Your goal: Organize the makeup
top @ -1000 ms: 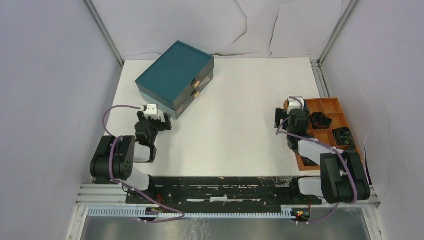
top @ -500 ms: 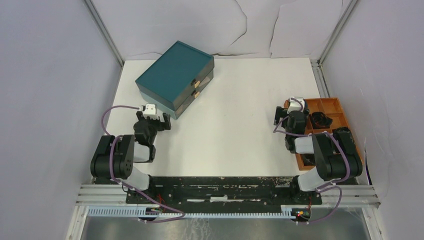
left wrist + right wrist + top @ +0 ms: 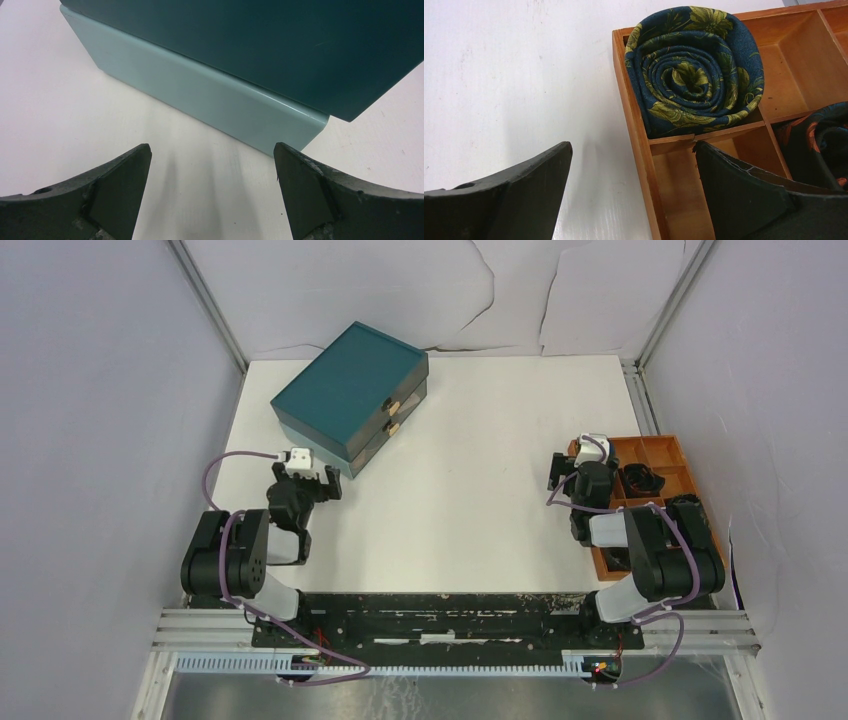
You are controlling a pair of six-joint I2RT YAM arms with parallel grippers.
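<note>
Though wide, jaws near box (image 3: 210, 95) corner.

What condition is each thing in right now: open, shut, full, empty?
Teal drawer box: both drawers shut.
Wooden tray: some compartments bare, some filled.
Blue floral roll: rolled tight, sitting in the tray's corner compartment.
Left fingers: spread wide, holding nothing.
Right fingers: spread wide, holding nothing.
</note>
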